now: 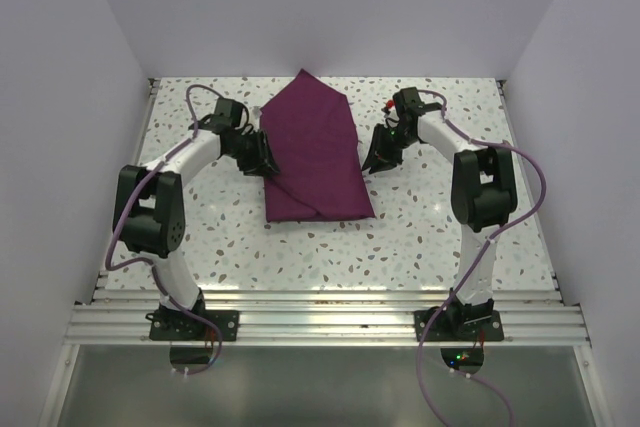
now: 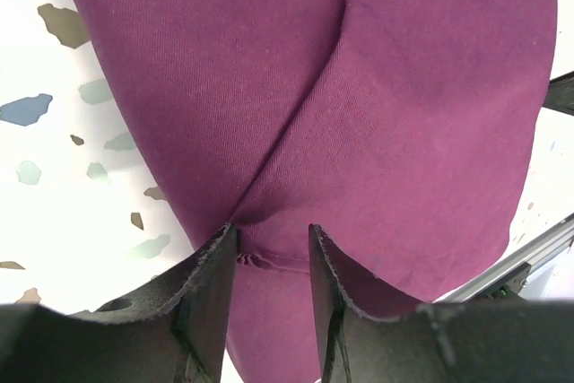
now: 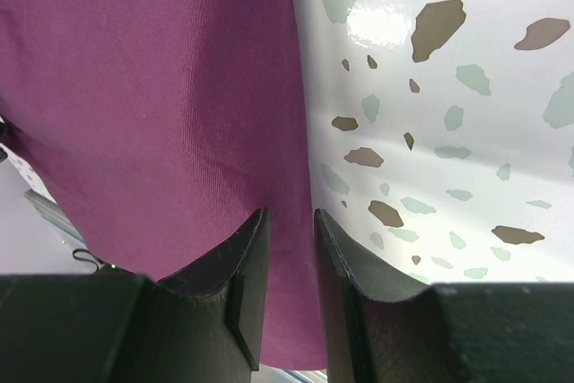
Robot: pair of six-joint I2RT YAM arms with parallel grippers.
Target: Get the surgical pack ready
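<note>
The surgical pack shows as a plum-purple cloth (image 1: 315, 152), folded into a long bundle with a point at the far end, lying mid-table. My left gripper (image 1: 264, 159) is at its left edge. In the left wrist view the jaws (image 2: 272, 241) stand apart astride a puckered fold of the cloth (image 2: 404, 114), not pinching it. My right gripper (image 1: 376, 157) is at the cloth's right edge. In the right wrist view its jaws (image 3: 290, 221) are drawn close, with the hem of the cloth (image 3: 152, 87) running between them.
The speckled terrazzo tabletop (image 1: 440, 237) lies bare around the cloth. White walls (image 1: 110, 107) close in the left, right and back. An aluminium rail (image 1: 320, 312) carrying both arm bases runs along the near edge.
</note>
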